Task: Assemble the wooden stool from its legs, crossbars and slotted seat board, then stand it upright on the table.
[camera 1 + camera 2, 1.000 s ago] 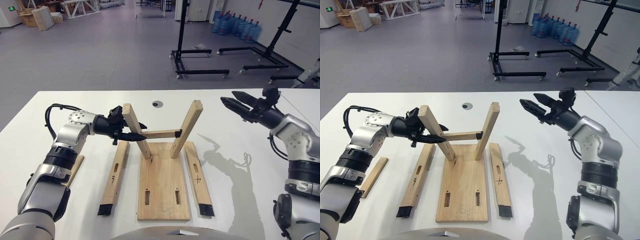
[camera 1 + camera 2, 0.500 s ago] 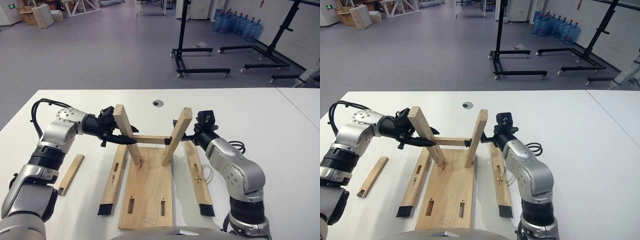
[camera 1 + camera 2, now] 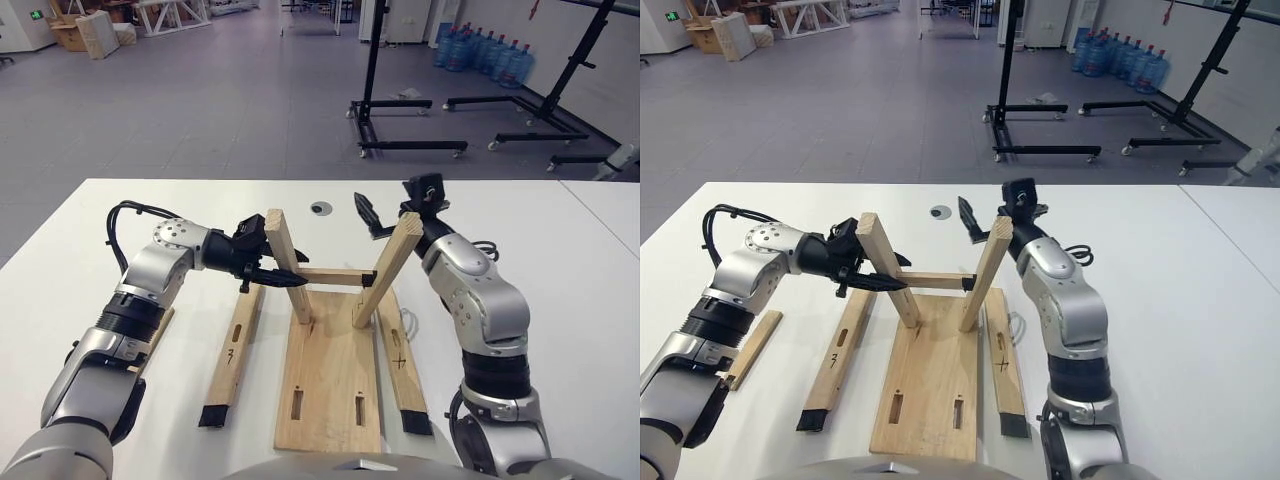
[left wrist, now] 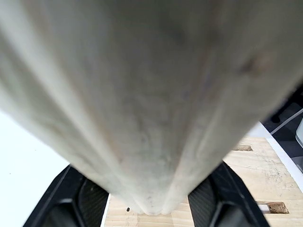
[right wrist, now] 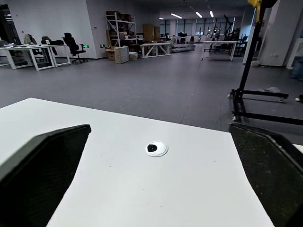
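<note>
Two black fingers [image 3: 288,281] of the left gripper [image 3: 276,272] are clamped on the left leg [image 3: 281,236], just above where the crossbar [image 3: 335,276] joins it. In the left wrist view the wood is seen pinched between both pads. By this hold the half-built frame is judged to be steadied against tipping, since both legs lean and are borne only by their lower ends on the far part of the slotted seat board [image 3: 328,385].

The fingers [image 3: 364,208] of the right gripper [image 3: 386,213] are spread wide at the top of the right leg [image 3: 384,272], and nothing is held. Whether the leg is touched cannot be told. The open gripper is judged to be moving away from that leg.

A spare leg [image 3: 229,358] is laid flat along the board's left edge and a second spare leg [image 3: 400,372] along its right. A short crossbar [image 3: 150,340] is seen further left on the white table [image 3: 570,330]. Much of the assembly is judged to be undone.
</note>
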Robot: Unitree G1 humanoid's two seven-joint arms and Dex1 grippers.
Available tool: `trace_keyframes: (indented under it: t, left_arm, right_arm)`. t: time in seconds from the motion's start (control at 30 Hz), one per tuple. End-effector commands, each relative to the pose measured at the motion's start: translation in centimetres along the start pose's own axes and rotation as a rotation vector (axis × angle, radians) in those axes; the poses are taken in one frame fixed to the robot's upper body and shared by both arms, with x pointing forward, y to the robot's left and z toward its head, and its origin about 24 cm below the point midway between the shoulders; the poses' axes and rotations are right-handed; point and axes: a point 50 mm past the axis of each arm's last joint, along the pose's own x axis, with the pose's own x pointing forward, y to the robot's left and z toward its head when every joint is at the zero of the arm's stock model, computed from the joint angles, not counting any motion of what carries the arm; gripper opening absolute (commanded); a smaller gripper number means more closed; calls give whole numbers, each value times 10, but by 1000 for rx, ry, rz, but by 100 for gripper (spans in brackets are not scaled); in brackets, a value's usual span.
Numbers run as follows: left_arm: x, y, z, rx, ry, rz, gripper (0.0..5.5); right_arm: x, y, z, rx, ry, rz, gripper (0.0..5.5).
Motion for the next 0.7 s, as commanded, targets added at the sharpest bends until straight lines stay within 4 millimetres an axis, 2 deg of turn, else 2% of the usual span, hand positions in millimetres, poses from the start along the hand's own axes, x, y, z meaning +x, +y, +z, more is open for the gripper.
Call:
trace_keyframes:
  t: [0.03,0.17,0.3,0.37,0.6,0.7]
  left_arm:
    - [-7,-3,-30,-54,162,110,202]
    - [-16,0,-23,-38,171,141,202]
    - [-22,3,-21,-39,175,167,202]
    - [-24,4,-20,-39,178,163,249]
    - [-28,7,-9,-32,163,158,341]
    - [-40,6,2,-12,170,187,381]
  right_arm:
    - [7,-20,13,-63,-62,-46,540]
    - [10,-36,15,-151,-88,-113,540]
    - [11,-41,22,-133,-138,-144,540]
    - [11,-43,24,-125,-150,-148,540]
    - [11,-42,24,-115,-154,-144,540]
    - [9,-44,24,-108,-158,-150,540]
